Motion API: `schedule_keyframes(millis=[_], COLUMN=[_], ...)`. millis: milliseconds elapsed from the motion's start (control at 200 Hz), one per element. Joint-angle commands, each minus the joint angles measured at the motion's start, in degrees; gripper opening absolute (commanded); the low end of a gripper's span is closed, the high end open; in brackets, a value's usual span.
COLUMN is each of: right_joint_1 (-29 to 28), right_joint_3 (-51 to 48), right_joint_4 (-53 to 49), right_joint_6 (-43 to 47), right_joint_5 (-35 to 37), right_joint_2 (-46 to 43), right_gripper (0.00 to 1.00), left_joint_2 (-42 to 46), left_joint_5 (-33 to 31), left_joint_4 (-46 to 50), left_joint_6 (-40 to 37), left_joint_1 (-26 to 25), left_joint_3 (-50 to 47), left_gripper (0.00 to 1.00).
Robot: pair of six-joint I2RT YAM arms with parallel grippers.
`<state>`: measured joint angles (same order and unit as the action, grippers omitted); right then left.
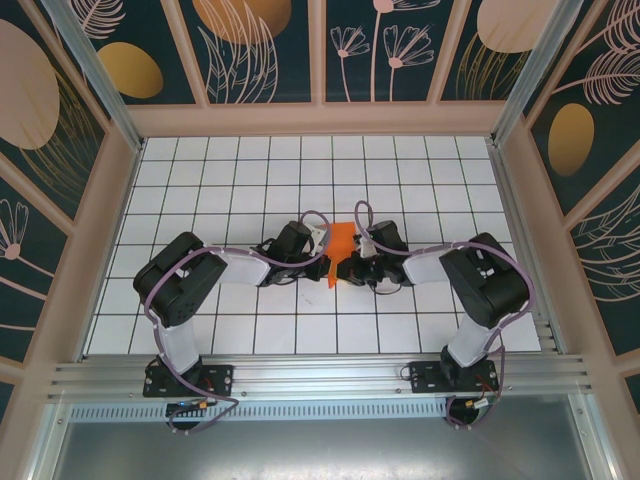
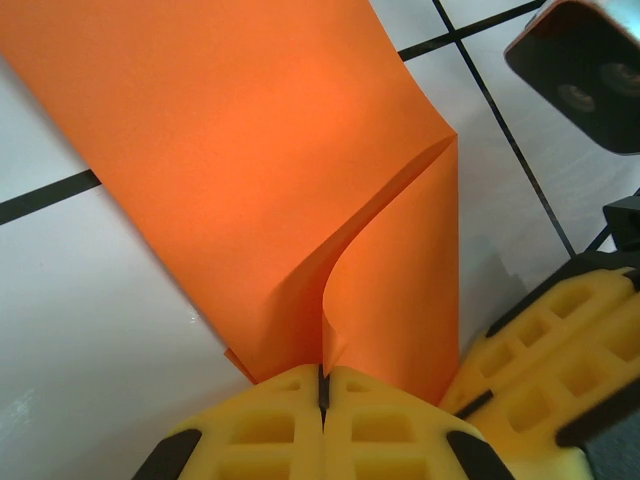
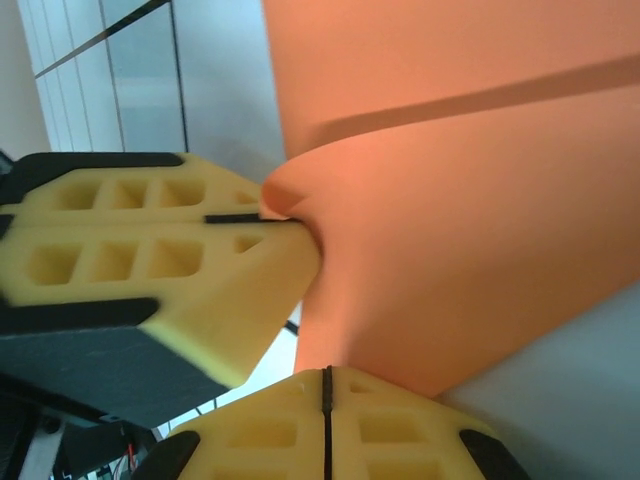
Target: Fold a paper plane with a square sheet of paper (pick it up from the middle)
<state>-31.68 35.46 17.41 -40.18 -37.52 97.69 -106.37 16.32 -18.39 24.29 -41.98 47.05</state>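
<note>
As left gripper (image 2: 322,376) and right gripper (image 3: 326,380) pinch it, sheet (image 2: 250,170) (orange) curls.

We read no text, label, brand, number or sign anywhere. The square sheet of paper (image 2: 230,170) is plain orange with no print on it. The wall panels (image 1: 260,50) carry only leaf and flower drawings, no lettering. The table (image 1: 200,180) has only black grid lines on white tiles.
</note>
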Motion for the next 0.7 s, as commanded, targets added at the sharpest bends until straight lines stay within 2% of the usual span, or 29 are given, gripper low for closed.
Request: schedule_keyframes(millis=[0,430,696], right_joint_1=[-1.2,-2.6,-2.9], right_joint_3=[-0.8,-3.9,-3.5], right_joint_4=[-0.2,5.9,5.3], right_joint_6=[-1.3,-4.4,-4.5], right_joint_5=[-0.6,0.4,-1.1], right_joint_2=[-3.5,1.9,-2.0], right_gripper=[0.10,0.09,0.10], left_joint_2=[-2.4,-2.6,-2.5], left_joint_5=[-0.8,-0.5,-0.5], left_joint_4=[5.1,5.1,5.0], left_joint_6=[0.8,0.7,0.8], left_joint_1=[0.2,0.3,0.2], left_joint_3=[-1.8,-1.7,-2.0], left_gripper=[0.00,0.00,0.00])
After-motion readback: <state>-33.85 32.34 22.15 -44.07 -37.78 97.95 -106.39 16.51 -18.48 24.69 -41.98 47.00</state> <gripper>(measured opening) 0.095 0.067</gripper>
